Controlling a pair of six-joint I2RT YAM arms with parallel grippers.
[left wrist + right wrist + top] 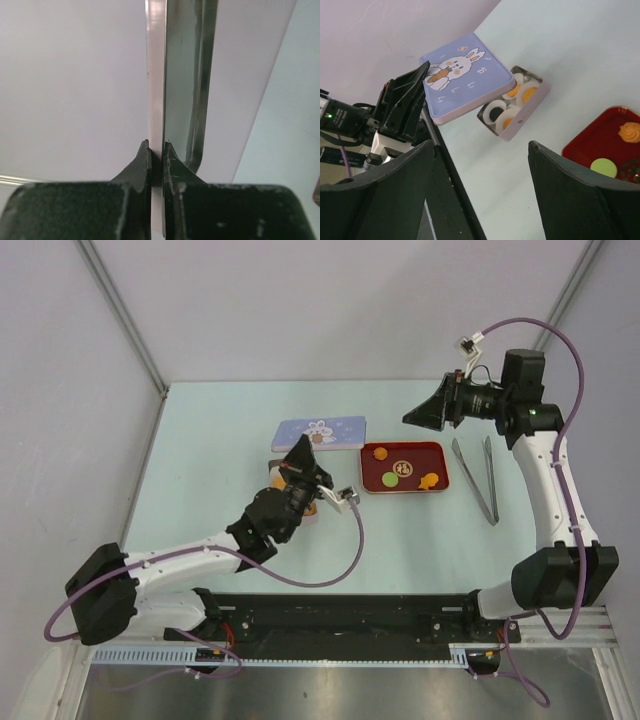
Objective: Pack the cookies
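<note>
Several cookies lie on a red tray (440,452): an orange one (381,452), a green one (386,479) and another orange one (403,470). The right wrist view shows the tray (590,145) with an orange cookie (630,132) and a green one (603,166). An open tin box (530,107) holds cookies (514,91) in white paper cups. My left gripper (303,445) (157,145) is shut on the edge of the blue rabbit lid (322,430) (465,77) (172,75), held above the box. My right gripper (425,412) (480,145) hangs open and empty behind the tray.
Metal tongs (480,478) lie on the table right of the red tray. The left arm (270,515) covers most of the tin box in the top view. Grey walls enclose the table at the back and left.
</note>
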